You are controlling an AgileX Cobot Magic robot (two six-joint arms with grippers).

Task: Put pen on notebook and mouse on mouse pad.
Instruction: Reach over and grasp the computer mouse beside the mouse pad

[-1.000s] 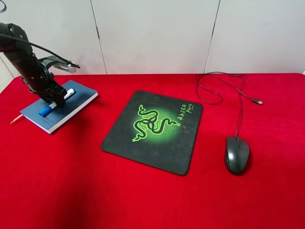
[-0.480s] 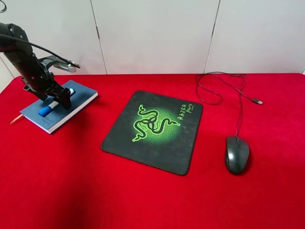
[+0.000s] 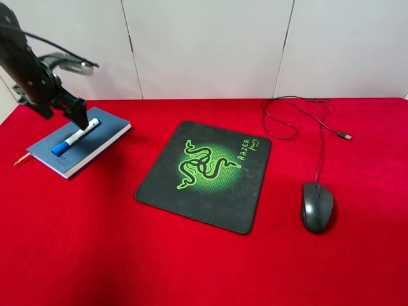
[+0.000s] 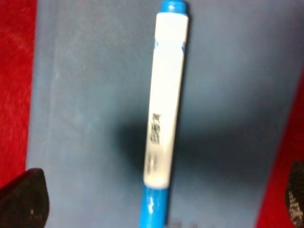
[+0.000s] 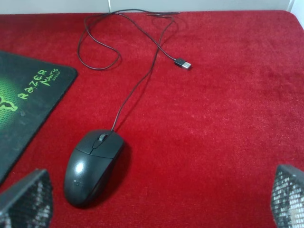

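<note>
The white pen (image 3: 75, 137) with its blue cap lies diagonally on the slate-blue notebook (image 3: 105, 130) at the far left. My left gripper (image 3: 64, 113) hovers just above it, open and empty. In the left wrist view the pen (image 4: 164, 104) rests on the notebook cover (image 4: 85, 95) between the spread tips of the left gripper (image 4: 159, 199), untouched. The black mouse (image 3: 317, 205) sits on the red cloth, right of the black mouse pad (image 3: 204, 175) with its green logo. My right gripper (image 5: 156, 199) is open, raised well in front of the mouse (image 5: 92, 166); it is out of the high view.
The mouse cable (image 3: 299, 118) loops behind the mouse and ends in a USB plug (image 3: 344, 136). An orange ribbon (image 3: 22, 159) pokes out of the notebook's left end. A red cloth (image 3: 191, 268) covers the table; white panels stand behind.
My left gripper let go of the pen, opened and rose up from the notebook. The pen stays lying on the cover. Mouse and pad have not moved.
</note>
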